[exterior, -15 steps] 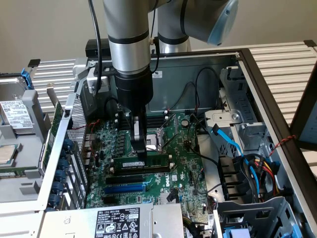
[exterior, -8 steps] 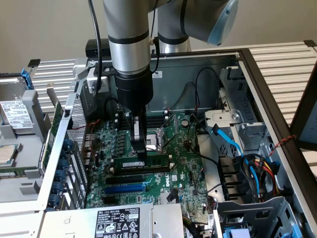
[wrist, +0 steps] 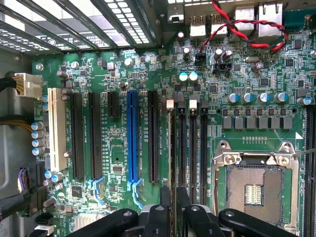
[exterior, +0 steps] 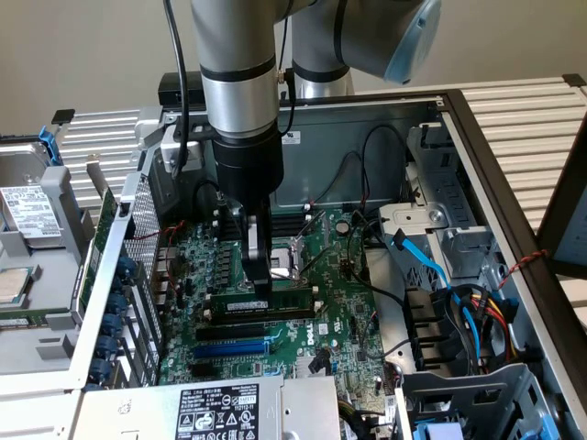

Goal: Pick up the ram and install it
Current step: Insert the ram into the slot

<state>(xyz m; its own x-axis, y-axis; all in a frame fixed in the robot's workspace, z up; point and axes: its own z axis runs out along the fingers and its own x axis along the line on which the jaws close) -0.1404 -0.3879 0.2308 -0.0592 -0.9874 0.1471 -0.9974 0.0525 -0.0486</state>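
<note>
The ram (exterior: pixel 275 301) is a thin green stick with a white label. It stands on edge in a memory slot on the motherboard (exterior: pixel 339 302), inside the open computer case. My gripper (exterior: pixel 263 286) reaches straight down onto its middle. In the wrist view the ram (wrist: pixel 171 148) shows edge-on as a thin line running along the slot. My gripper (wrist: pixel 174 197) straddles it, the black fingertips (wrist: pixel 165 197) a little apart on either side, so it looks open.
Empty black memory slots (wrist: pixel 192 143) lie right beside the ram, then the bare CPU socket (wrist: pixel 254 187). A blue slot (wrist: pixel 132 138) and black expansion slots lie on the other side. Red-black twisted wires (wrist: pixel 247 29), blue cables (exterior: pixel 431 261) and the power supply (exterior: pixel 220 408) crowd the case.
</note>
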